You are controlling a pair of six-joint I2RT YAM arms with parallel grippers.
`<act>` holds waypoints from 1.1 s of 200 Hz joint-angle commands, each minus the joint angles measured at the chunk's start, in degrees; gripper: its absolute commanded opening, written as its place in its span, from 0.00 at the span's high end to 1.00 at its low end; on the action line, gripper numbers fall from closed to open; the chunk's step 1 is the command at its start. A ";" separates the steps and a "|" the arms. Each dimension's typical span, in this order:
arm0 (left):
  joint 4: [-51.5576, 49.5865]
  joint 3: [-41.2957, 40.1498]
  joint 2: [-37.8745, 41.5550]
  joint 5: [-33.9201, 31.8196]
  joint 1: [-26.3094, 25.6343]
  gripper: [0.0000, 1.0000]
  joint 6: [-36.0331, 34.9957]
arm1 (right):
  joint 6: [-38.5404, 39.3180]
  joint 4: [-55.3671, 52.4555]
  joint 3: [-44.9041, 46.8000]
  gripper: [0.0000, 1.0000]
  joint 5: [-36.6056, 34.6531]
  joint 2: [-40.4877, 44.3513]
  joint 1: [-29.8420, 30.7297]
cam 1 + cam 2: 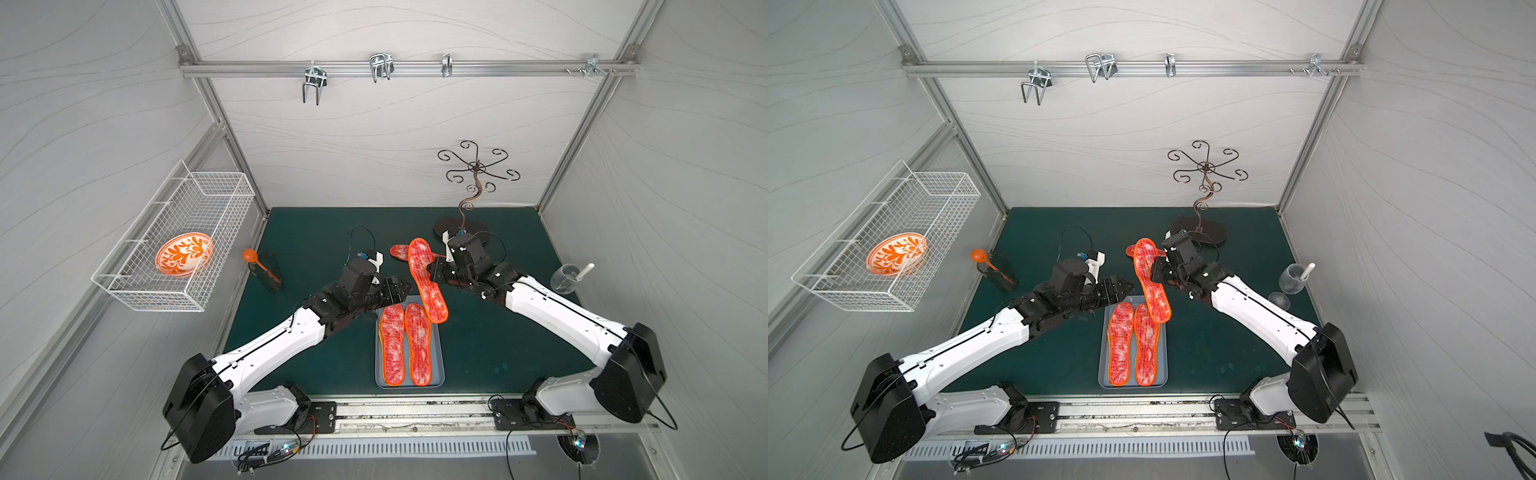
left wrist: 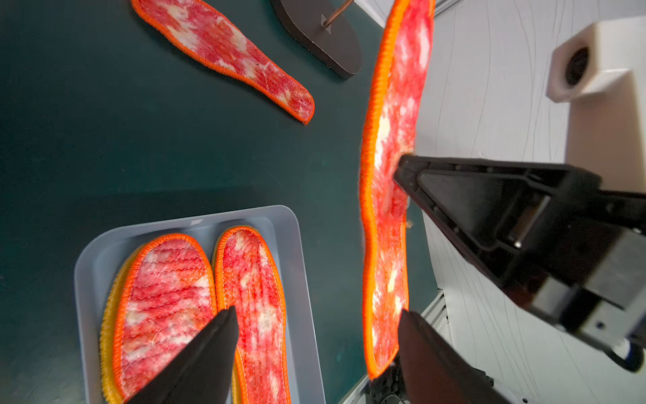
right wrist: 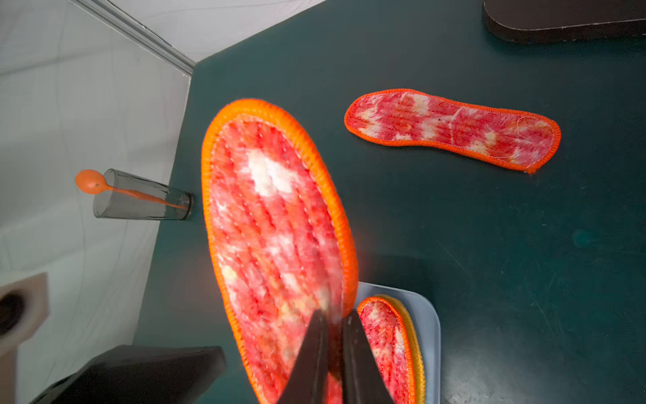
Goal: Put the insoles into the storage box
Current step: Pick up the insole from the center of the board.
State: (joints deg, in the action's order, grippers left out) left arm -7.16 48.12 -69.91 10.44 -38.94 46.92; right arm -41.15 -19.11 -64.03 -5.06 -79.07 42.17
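Note:
The grey-blue storage box (image 1: 438, 361) (image 1: 1163, 357) (image 2: 293, 245) sits on the green mat at front centre. Two mottled red insoles (image 1: 392, 345) (image 1: 417, 345) lie side by side in it, over a yellow-orange one whose edge shows (image 2: 106, 325) (image 3: 417, 349). My right gripper (image 1: 434, 270) (image 3: 334, 314) is shut on a third mottled insole (image 1: 426, 278) (image 1: 1150, 278) (image 2: 388, 175) (image 3: 279, 227), held in the air above the box's far right corner. My left gripper (image 1: 405, 289) (image 2: 316, 311) stands open at the box's far end, one finger beside the held insole's lower end. Another mottled insole (image 1: 400, 251) (image 3: 451, 129) lies on the mat behind.
A tall glass with an orange spoon (image 1: 268, 272) stands at the mat's left edge. A metal hook stand (image 1: 461, 228) is at the back, and a wine glass (image 1: 566, 278) at the right. A white wire basket (image 1: 174, 245) holding an orange-patterned bowl hangs on the left wall.

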 commanded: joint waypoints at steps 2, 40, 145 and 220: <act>4.53 4.06 -2.04 -0.24 -0.69 0.26 0.11 | -5.63 2.08 1.50 1.00 -0.40 2.58 0.83; 5.88 6.29 -6.03 3.75 -1.05 0.35 0.82 | -6.17 3.17 2.54 1.00 1.18 2.78 2.34; 2.49 9.60 -10.33 8.05 -1.23 0.81 -1.26 | -7.46 5.28 4.17 1.00 2.80 4.78 2.34; -5.61 11.43 -9.06 7.84 -0.24 1.00 -6.72 | -6.63 4.08 5.84 1.00 2.51 6.82 2.18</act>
State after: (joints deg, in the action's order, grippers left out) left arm -10.02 57.28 -79.77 18.28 -39.81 43.42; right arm -48.49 -15.09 -58.19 -2.50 -74.43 44.25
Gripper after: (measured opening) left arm 0.089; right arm 0.100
